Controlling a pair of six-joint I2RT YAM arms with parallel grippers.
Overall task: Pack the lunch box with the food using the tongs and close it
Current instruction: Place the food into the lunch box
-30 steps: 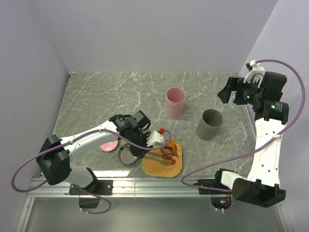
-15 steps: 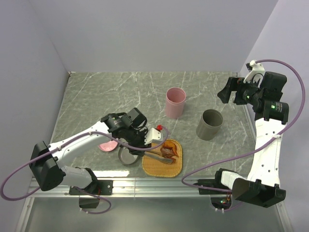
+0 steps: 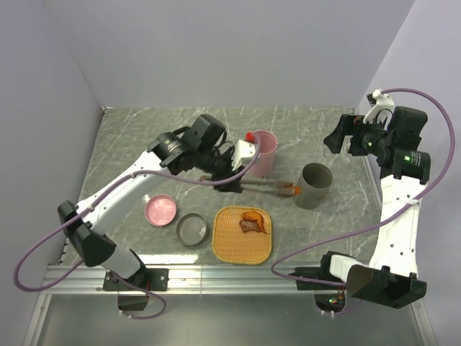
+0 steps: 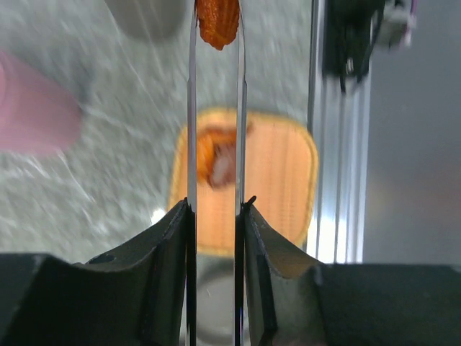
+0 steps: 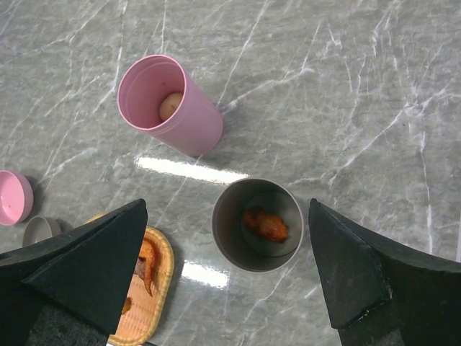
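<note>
My left gripper (image 3: 232, 180) is shut on the tongs (image 3: 263, 186), and its fingers (image 4: 176, 223) press the two thin arms (image 4: 191, 130) together. The tongs' tips pinch a brown-orange food piece (image 4: 217, 21) just left of the tall grey cup (image 3: 313, 186). That cup holds one brown-orange piece (image 5: 266, 225). The tall pink cup (image 5: 169, 104) has a pale beige ball (image 5: 171, 104) inside. More brown-orange bits (image 3: 252, 220) lie on the woven tray (image 3: 241, 249). The pink dish (image 3: 160, 210) and grey dish (image 3: 191, 230) sit left of the tray. My right gripper (image 3: 338, 137) hangs open high over the cups.
The aluminium rail (image 3: 216, 275) runs along the table's near edge, with both arm bases on it. Grey walls close in the left, back and right sides. The left arm's purple cable (image 3: 180, 180) loops beneath its forearm.
The left arm has lifted the tongs off the tray with a food piece and swung them up and right, toward the grey cup. The right arm has stayed still.
</note>
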